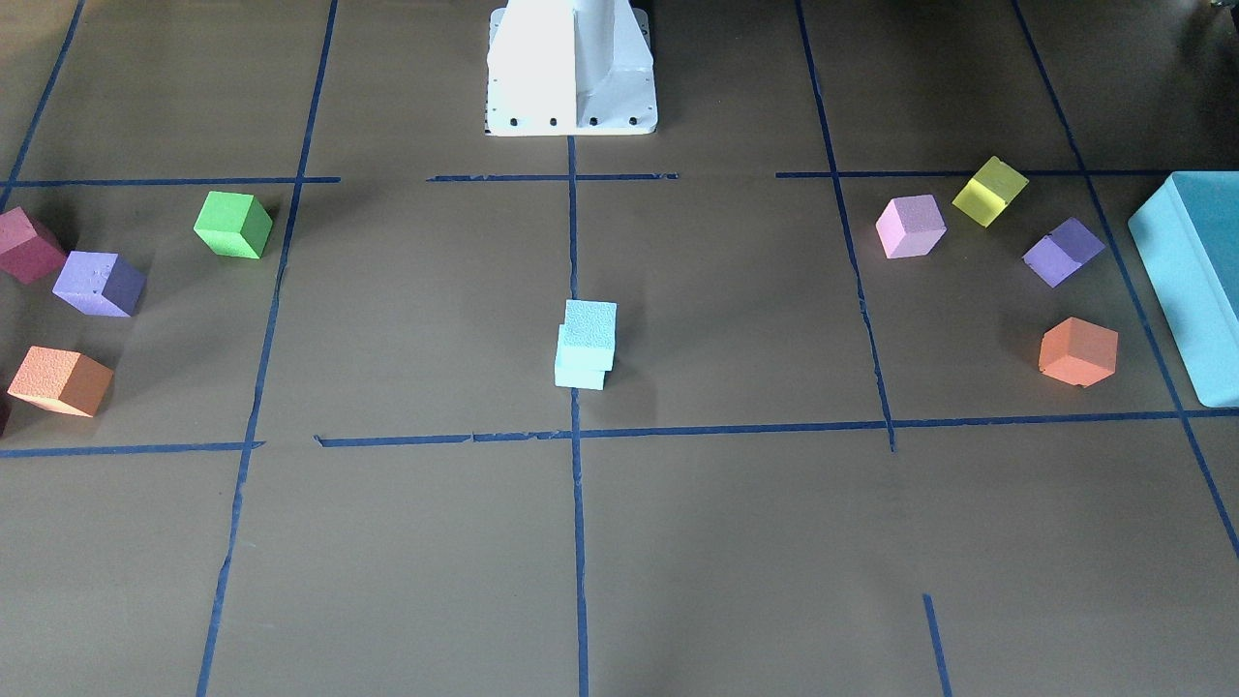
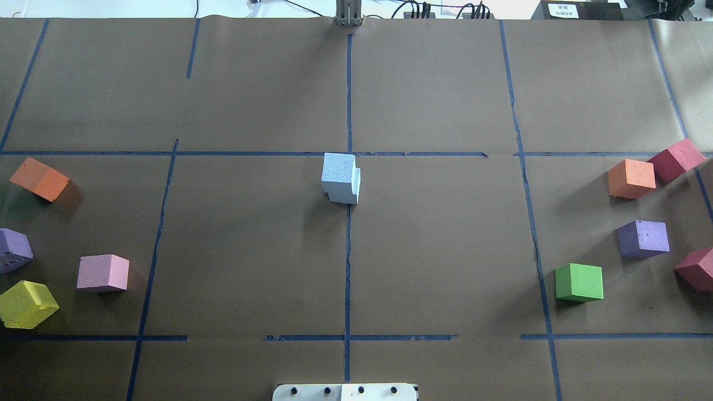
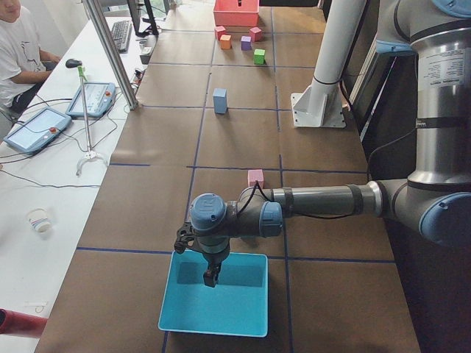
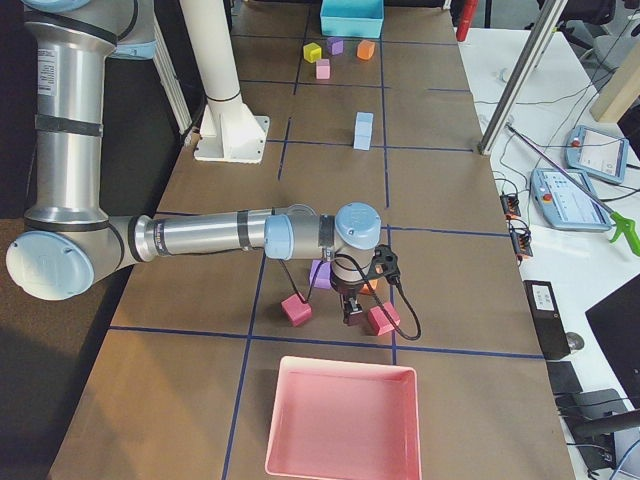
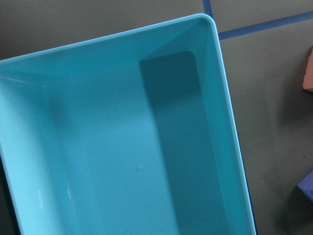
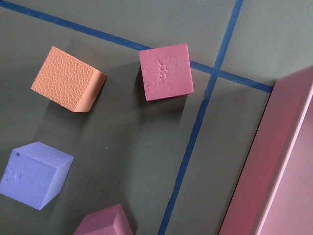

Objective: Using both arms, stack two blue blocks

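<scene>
Two pale sky-blue, rough-textured cubes are stacked mid-table (image 1: 387, 532), the top block (image 1: 590, 321) sat slightly askew on the bottom block (image 1: 581, 373). The left arm (image 3: 324, 200) is stretched out flat with the left claw (image 3: 211, 278) pointed down over a teal box (image 3: 235, 309). The right arm (image 4: 200, 235) is stretched likewise, right claw (image 4: 353, 312) near a pink tray (image 4: 340, 420); spread or pinched can't be told for either.

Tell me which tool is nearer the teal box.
Left. The left tool hangs right over the teal box; the right tool is far off at the other end, near the pink tray.
</scene>
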You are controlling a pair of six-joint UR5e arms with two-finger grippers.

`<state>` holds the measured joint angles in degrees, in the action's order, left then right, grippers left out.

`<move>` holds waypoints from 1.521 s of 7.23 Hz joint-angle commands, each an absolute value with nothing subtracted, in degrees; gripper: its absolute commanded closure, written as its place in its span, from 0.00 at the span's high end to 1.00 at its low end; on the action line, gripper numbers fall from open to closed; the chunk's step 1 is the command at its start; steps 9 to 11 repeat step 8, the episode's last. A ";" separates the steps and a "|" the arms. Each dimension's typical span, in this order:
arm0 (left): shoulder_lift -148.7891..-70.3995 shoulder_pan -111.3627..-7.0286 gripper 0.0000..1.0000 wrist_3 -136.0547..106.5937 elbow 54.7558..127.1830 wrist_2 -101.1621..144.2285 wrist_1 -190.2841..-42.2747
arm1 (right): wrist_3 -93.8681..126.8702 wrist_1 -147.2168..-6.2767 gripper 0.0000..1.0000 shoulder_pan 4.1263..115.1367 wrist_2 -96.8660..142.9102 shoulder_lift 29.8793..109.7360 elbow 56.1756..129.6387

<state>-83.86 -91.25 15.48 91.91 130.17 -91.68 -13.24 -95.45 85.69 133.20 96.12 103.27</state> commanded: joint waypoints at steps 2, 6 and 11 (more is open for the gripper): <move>-83.50 -91.14 1.00 15.21 91.32 130.08 -92.02 | -13.27 -95.45 1.00 85.69 133.24 96.15 103.36; -83.50 -91.05 1.00 15.56 92.11 130.17 -92.02 | -13.18 -95.54 1.00 85.61 133.33 96.33 103.27; -83.76 -91.05 1.00 15.56 92.28 130.17 -91.93 | -13.18 -95.54 1.00 85.61 133.07 96.42 103.10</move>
